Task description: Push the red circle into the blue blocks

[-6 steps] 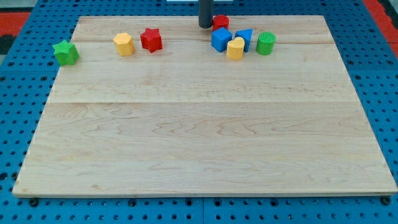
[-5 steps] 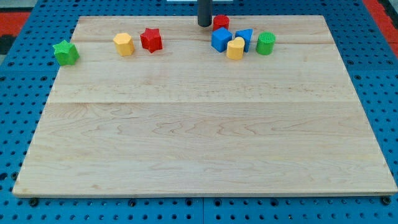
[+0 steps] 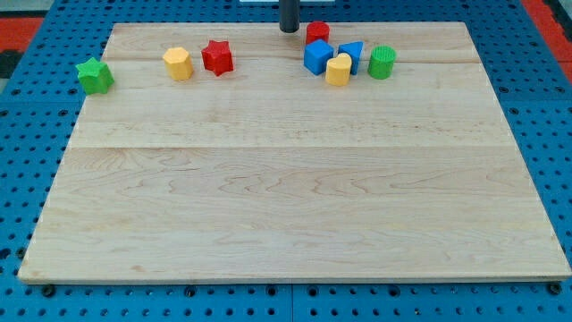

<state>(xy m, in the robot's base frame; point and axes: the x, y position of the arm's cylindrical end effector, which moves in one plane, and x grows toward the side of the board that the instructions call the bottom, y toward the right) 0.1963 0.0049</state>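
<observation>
1. While my tip [image 3: 289,30] sits at the surface's [image 3: 286,197] 12 o'clock edge, the red circle [image 3: 317,32] lies just beside it at 3 o'clock.
2. That circle touches the blue cube [image 3: 317,56]; the blue triangle [image 3: 351,55] is at the circle's 4 o'clock.
3. No jaws exist on this rod.

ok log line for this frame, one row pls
tip: top edge, just left of red circle, apart | red circle: touching blue blocks | yellow block: in front of blues | green cylinder: right of cluster

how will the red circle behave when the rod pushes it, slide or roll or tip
The red circle looks low and flat-based, so it will likely slide, not tip or roll. Its round side may let it slip off my tip, just to its left. The blue blocks sit right below it, so it should stop quickly.
</observation>
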